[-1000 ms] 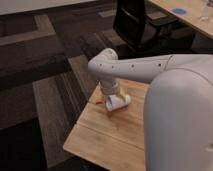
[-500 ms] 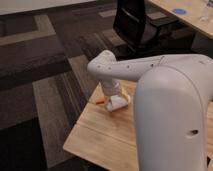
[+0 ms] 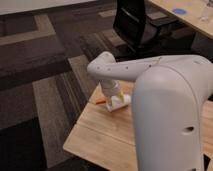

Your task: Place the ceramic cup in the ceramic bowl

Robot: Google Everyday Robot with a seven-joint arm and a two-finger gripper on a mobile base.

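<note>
My gripper (image 3: 118,100) hangs from the white arm (image 3: 125,70) over the far left part of the wooden table (image 3: 95,135), close to its surface. A small white shape (image 3: 124,101) sits at the gripper's lower end; I cannot tell whether it is the ceramic cup or part of the gripper. The ceramic bowl is hidden: the big white arm body (image 3: 167,115) covers the right part of the table.
A small orange object (image 3: 100,101) lies on the table just left of the gripper. The table's left edge drops to patterned dark carpet (image 3: 40,75). A black office chair (image 3: 137,25) stands behind. A second wooden desk (image 3: 190,12) is at the upper right.
The white arm body has swung left and covers more of the table. The gripper has shifted slightly right and stays low over the table.
</note>
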